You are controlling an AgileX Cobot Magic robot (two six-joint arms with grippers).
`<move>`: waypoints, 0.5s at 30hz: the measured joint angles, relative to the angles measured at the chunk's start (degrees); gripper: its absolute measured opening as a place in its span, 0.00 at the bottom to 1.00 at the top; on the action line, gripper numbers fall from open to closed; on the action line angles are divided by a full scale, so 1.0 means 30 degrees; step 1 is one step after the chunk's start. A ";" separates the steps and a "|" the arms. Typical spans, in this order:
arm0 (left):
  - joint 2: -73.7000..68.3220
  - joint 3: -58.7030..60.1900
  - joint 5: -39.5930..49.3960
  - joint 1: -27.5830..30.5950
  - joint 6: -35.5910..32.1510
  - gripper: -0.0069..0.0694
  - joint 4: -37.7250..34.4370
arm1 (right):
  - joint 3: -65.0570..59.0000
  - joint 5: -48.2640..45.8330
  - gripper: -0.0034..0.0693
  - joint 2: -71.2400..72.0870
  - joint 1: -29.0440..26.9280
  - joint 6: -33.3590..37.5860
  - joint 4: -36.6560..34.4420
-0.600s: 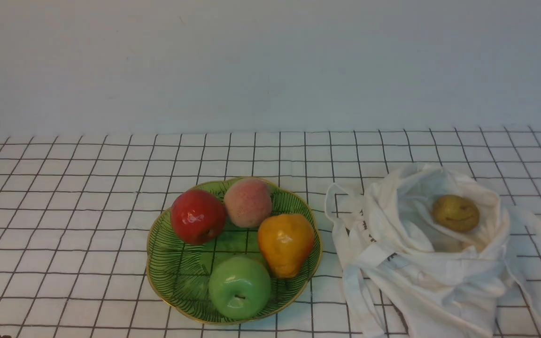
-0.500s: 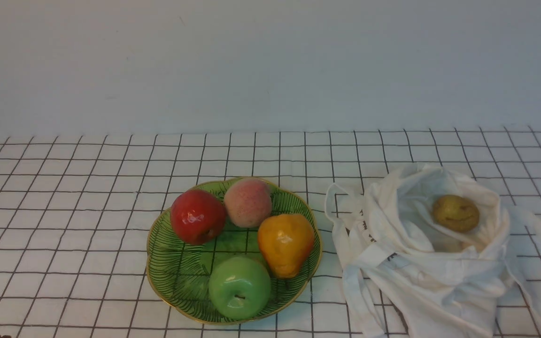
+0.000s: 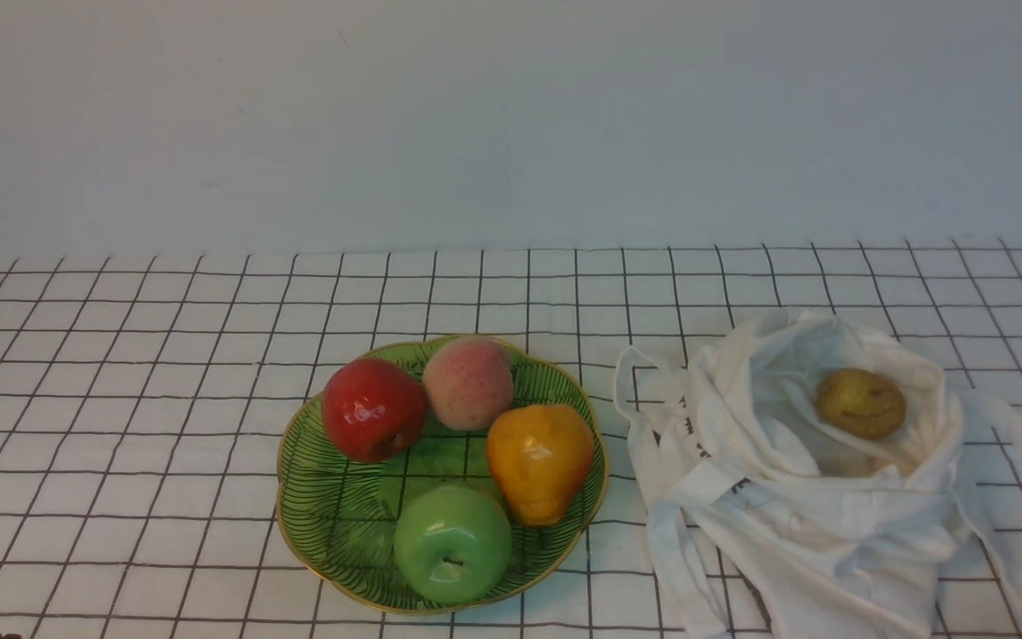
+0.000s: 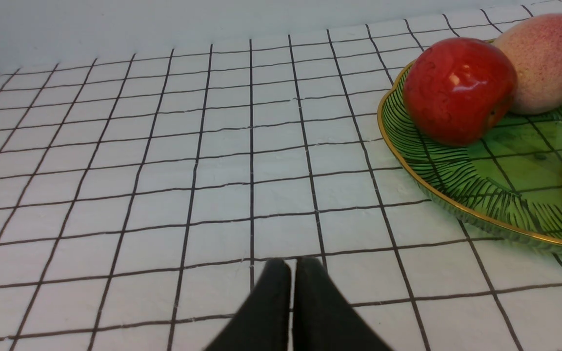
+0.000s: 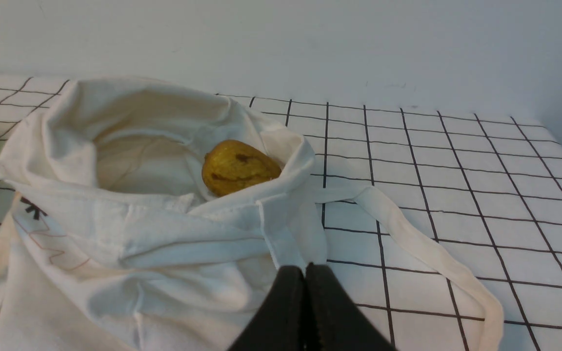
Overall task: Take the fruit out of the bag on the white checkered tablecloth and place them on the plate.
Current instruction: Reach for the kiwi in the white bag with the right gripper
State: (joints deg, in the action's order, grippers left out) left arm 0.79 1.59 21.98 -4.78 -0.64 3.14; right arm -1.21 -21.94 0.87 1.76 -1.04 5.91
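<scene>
The olive-brown fruit [image 3: 860, 403] lies inside the open white bag [image 3: 795, 524] at the right of the white checkered tablecloth [image 3: 121, 399]; it also shows in the right wrist view [image 5: 238, 167], in the bag [image 5: 115, 234]. The green plate [image 3: 334, 524] sits left of the bag. My right gripper [image 5: 305, 268] is shut and empty, on my side of the bag, apart from the fruit. My left gripper [image 4: 291, 264] is shut and empty above the cloth [image 4: 164, 161], left of the plate [image 4: 456, 195]. Neither gripper shows in the front view.
The plate holds a red apple [image 3: 373, 410], a peach [image 3: 468, 382], a yellow-orange pear [image 3: 538, 462] and a glossy green apple [image 3: 452, 543]. The bag's long strap [image 5: 422, 248] lies on the cloth to its right. A pale wall stands behind.
</scene>
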 joint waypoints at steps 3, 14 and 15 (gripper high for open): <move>0.0000 0.0000 0.0000 0.0000 0.0000 0.08 0.0000 | 0.0000 0.0000 0.03 0.0000 0.0000 0.0000 0.0000; 0.0000 0.0000 0.0000 0.0000 0.0000 0.08 0.0000 | -0.0163 0.4743 0.03 0.0000 0.0000 -0.3983 -0.6701; 0.0000 0.0000 0.0000 0.0000 0.0000 0.08 0.0000 | -0.0163 0.5809 0.03 0.0000 0.0000 -0.4941 -0.8565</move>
State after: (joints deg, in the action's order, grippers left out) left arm 0.79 1.59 21.98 -4.78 -0.64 3.14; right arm -1.70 -4.52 0.87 1.76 -15.86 -19.79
